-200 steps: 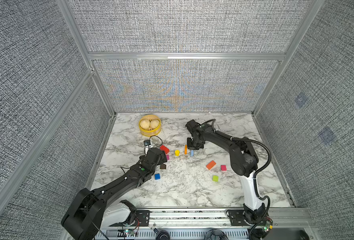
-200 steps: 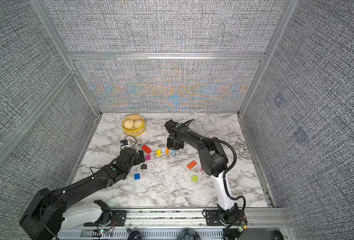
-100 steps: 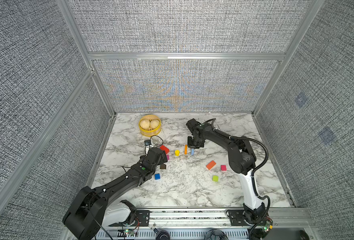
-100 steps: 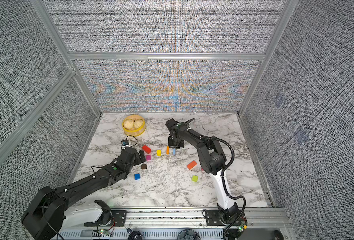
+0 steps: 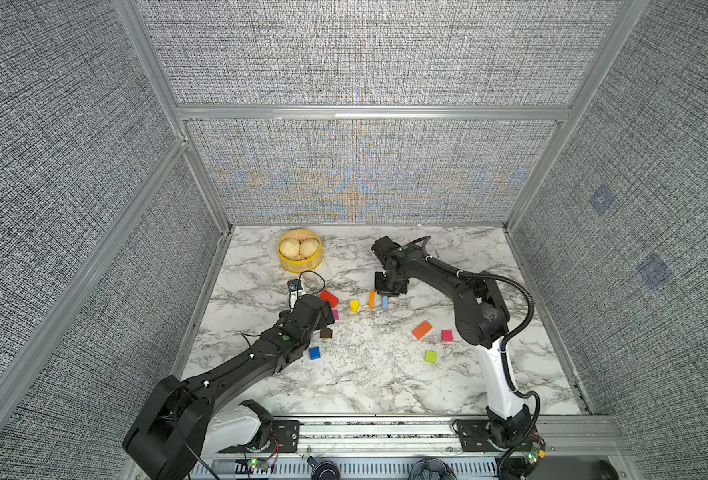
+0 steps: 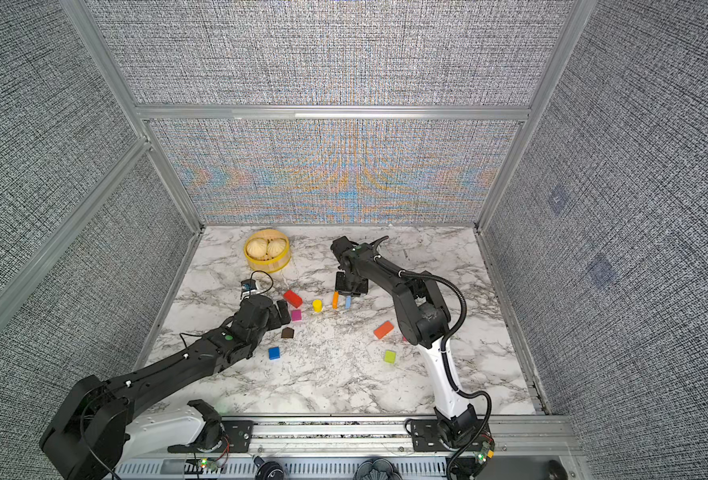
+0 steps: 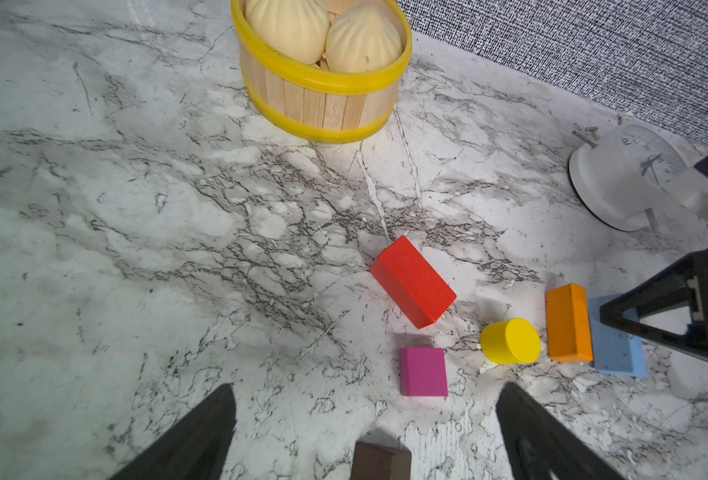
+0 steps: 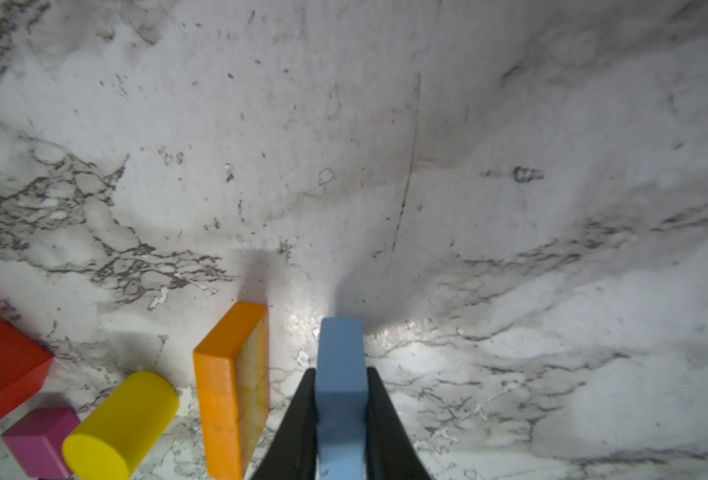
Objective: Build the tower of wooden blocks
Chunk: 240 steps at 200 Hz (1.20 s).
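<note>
Wood blocks are lying scattered across the middle of the marble tabletop in both top views, each resting on its own. At the centre, an orange brick and a light-blue brick are standing on edge side by side, slightly apart, with a yellow cylinder and a red brick to their left. The right hand is reaching down onto the light-blue brick, its fingers pressing against both sides. The left hand, fingers spread wide and gripping nothing, is hovering well above the table at centre left, with a brown house-shaped piece lying below its fingers and a magenta cube just ahead. Lower in the frame, a blue cube, a second orange brick, a pink cube and a green cube are sitting well apart. A yellow steamer basket is standing near the back wall, upper left of the tabletop.
</note>
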### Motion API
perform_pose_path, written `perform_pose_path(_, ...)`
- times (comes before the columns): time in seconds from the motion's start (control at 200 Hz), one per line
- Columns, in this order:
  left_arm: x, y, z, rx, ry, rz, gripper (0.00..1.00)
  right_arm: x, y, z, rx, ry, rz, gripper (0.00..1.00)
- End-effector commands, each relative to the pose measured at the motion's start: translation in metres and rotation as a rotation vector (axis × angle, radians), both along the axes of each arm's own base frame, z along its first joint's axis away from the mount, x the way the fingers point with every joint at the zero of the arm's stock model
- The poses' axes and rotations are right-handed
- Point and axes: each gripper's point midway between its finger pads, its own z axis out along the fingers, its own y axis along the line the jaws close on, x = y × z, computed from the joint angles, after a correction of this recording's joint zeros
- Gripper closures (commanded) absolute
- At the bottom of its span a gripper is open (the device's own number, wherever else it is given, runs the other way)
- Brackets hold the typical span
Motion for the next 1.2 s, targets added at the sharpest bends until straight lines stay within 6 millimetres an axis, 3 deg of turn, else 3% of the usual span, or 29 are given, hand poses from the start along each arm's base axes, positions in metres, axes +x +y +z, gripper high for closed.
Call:
perform_pose_path(0.0,0.001,0.001,0.002,-0.004,-0.012,0.009,0.01,-0.003,0.0,-0.001,0.0,0.02,0.009,0.72)
perform_pose_path(0.295,0.001,0.003,0.001,0.002,-0.012,0.014,0.01,-0.002,0.0,-0.001,0.008,0.019,0.01,0.64)
perform_pose_path(0.445,0.001,0.003,0.001,0.005,-0.011,0.016,0.01,-0.001,0.003,0.0,0.023,0.018,0.009,0.74)
perform_pose_path(0.81,0.001,0.003,0.0,0.005,-0.01,0.016,0.02,0.001,0.005,-0.002,0.036,0.019,0.003,0.83)
perform_pose_path(0.87,0.001,0.003,0.0,0.006,-0.01,0.015,0.01,0.002,0.006,-0.001,0.038,0.016,0.006,0.81)
perform_pose_path(0.985,0.002,0.002,0.0,0.007,-0.008,0.012,0.01,0.002,0.003,0.002,0.031,0.01,0.005,0.68)
perform_pose_path(1.195,0.003,-0.001,0.001,0.024,0.012,-0.005,0.01,0.001,0.002,0.016,0.04,-0.017,0.026,0.6)
